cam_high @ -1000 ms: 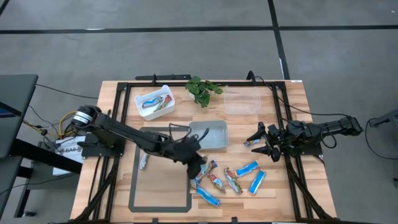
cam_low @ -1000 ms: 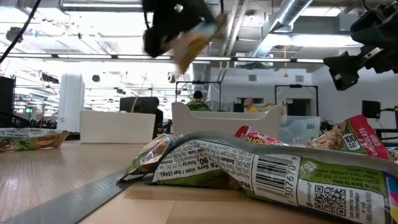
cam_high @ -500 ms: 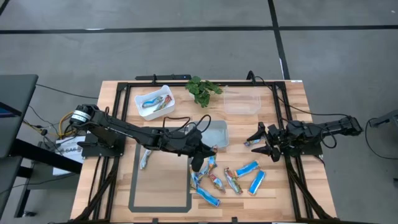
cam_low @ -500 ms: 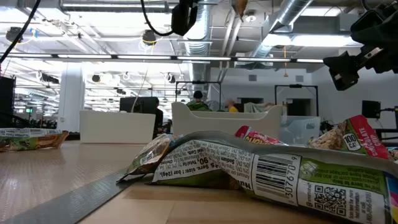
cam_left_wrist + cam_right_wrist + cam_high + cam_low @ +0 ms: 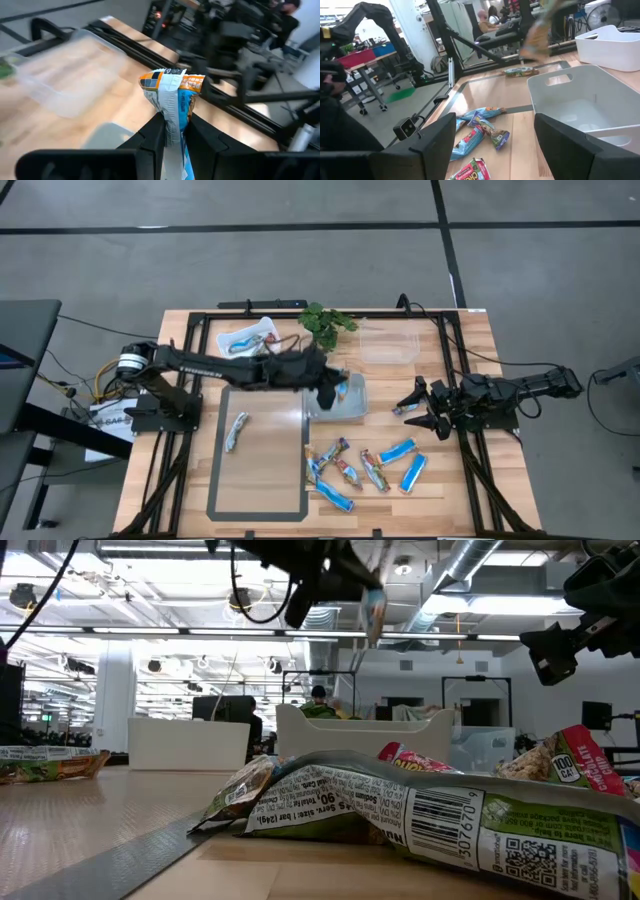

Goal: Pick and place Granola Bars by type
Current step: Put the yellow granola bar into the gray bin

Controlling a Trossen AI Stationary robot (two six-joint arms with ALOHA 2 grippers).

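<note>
We see a wooden table [image 5: 190, 480] framed by black rails, standing on a grey floor, with a grey tape rectangle [image 5: 258, 450] marked on it. Behind it, the low view shows a bright workshop with ceiling ducts and people sitting far off. A white bin [image 5: 250, 342], a grey bin [image 5: 355, 402], a clear bin [image 5: 390, 343] and a green sprig [image 5: 323, 324] sit along the far part of the table.

Our left hand [image 5: 328, 395] hangs over the grey bin, clamped on a granola bar [image 5: 172, 102] with an orange-and-white wrapper end. More granola bars [image 5: 365, 465] lie scattered on the table in front of the grey bin, and a single bar [image 5: 236, 429] lies inside the tape rectangle. Our right hand [image 5: 420, 408] waits at the table's right edge, fingers spread wide, holding nothing.

A second ago the left hand was up above the scattered bars; now it is over the grey bin.
</note>
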